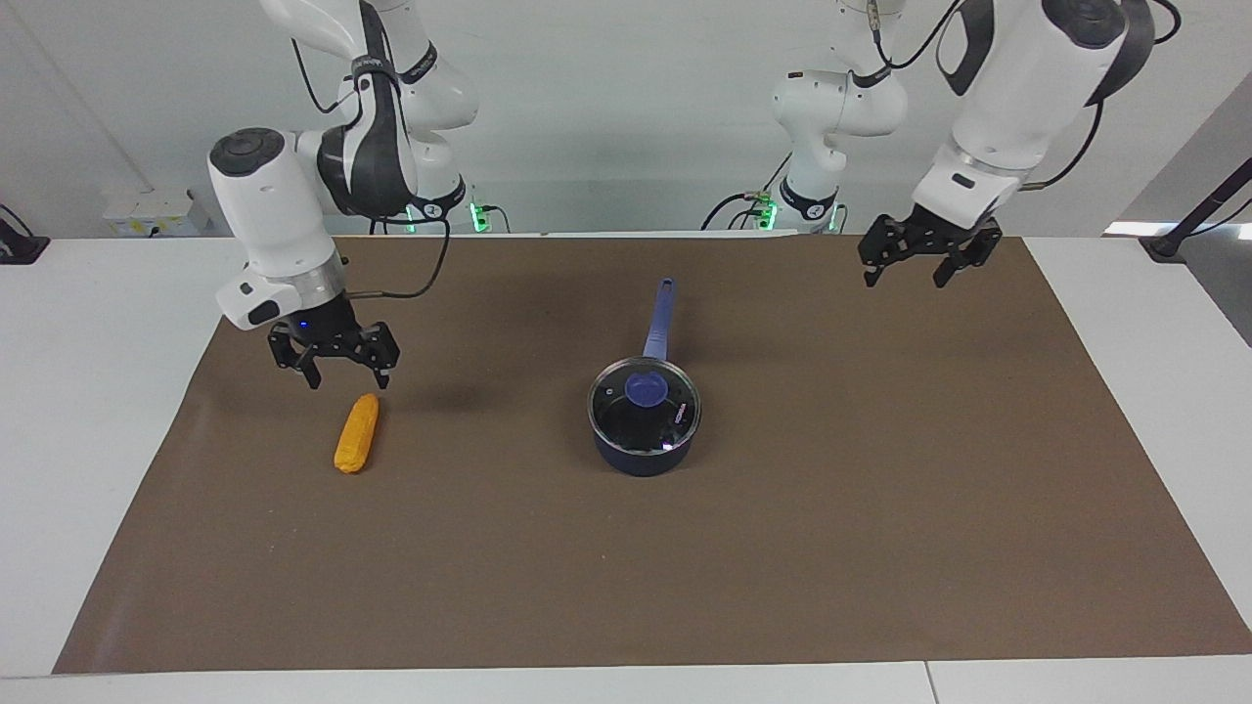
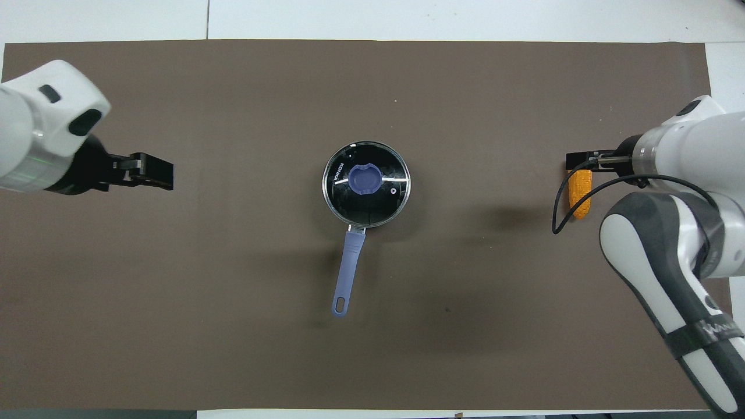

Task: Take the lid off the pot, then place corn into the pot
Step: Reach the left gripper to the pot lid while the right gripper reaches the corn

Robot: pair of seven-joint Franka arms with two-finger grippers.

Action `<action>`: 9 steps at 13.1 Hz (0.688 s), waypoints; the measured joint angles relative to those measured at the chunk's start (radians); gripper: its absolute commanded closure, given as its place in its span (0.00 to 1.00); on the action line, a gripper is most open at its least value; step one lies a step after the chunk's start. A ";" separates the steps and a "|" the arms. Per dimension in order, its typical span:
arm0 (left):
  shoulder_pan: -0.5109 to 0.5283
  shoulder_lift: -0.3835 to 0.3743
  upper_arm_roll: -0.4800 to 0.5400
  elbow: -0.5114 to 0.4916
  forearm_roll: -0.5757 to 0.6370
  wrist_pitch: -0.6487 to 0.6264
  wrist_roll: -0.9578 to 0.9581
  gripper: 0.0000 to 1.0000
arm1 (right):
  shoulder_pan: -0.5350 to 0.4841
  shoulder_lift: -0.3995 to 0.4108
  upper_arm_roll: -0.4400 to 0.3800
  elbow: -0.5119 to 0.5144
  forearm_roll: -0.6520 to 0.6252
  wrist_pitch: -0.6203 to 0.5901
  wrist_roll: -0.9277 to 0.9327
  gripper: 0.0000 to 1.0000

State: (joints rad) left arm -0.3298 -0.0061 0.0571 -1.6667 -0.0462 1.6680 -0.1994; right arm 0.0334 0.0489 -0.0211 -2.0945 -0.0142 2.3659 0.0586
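The pot (image 1: 641, 460) stands mid-mat, its blue handle (image 1: 660, 323) pointing toward the robots. The glass lid (image 1: 644, 406) with a blue knob sits on it. In the overhead view the lid (image 2: 365, 183) covers the pot, whose handle (image 2: 348, 267) sticks out. The corn (image 1: 357, 433) lies on the mat toward the right arm's end; it also shows in the overhead view (image 2: 579, 195). My right gripper (image 1: 347, 376) is open and hovers well above the corn, also seen from overhead (image 2: 581, 158). My left gripper (image 1: 907, 274) is open and empty in the air toward the left arm's end (image 2: 152, 171).
A brown mat (image 1: 782, 548) covers most of the white table (image 1: 88, 411). Only the pot and the corn lie on it.
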 measured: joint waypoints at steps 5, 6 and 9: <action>-0.200 0.190 -0.004 0.110 -0.019 0.061 -0.248 0.00 | -0.025 0.067 -0.006 -0.096 0.001 0.164 0.055 0.00; -0.231 0.243 -0.004 0.154 -0.023 0.068 -0.293 0.00 | -0.031 0.078 -0.007 -0.105 0.001 0.165 0.056 0.00; -0.296 0.383 -0.005 0.272 -0.033 0.113 -0.389 0.00 | -0.046 0.156 -0.008 -0.119 0.001 0.191 0.055 0.00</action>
State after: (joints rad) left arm -0.6254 0.3766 0.0525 -1.3945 -0.0794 1.7814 -0.5889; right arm -0.0130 0.2049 -0.0286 -2.2134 -0.0135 2.5572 0.1138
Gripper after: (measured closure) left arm 0.000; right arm 0.000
